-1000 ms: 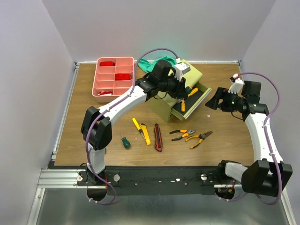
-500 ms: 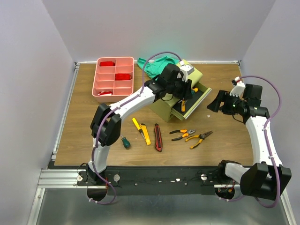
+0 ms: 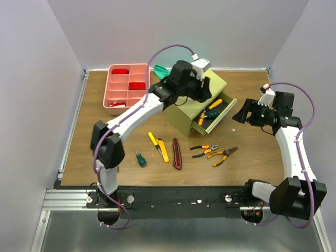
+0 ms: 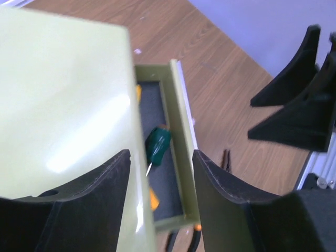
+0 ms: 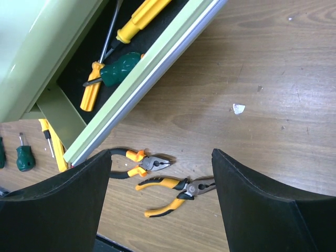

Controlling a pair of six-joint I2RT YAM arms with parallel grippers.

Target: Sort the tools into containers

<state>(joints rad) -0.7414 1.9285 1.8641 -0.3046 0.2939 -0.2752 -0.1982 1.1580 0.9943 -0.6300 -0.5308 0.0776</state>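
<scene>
Now that the left fingers (image 4: pixel 92 210) have risen, spread and empty, the green-handled screwdriver (image 4: pixel 157 143) lies below between them in the drawer (image 4: pixel 181 131) of the chest (image 4: pixel 63 89): one tool sorted. Beyond, right fingers (image 5: pixel 52 205) gape over pliers (image 5: pixel 144 161) on the bench (image 5: pixel 262 79).

Green screwdrvr (image 4: pixel 157 143) in drawer (image 4: pixel 181 157) of olive chest (image 4: pixel 63 94); pincer (image 4: pixel 161 156) spread, empty.

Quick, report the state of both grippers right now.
Left gripper: open, holding nothing, over the open drawer.
Right gripper: open, holding nothing.
</scene>
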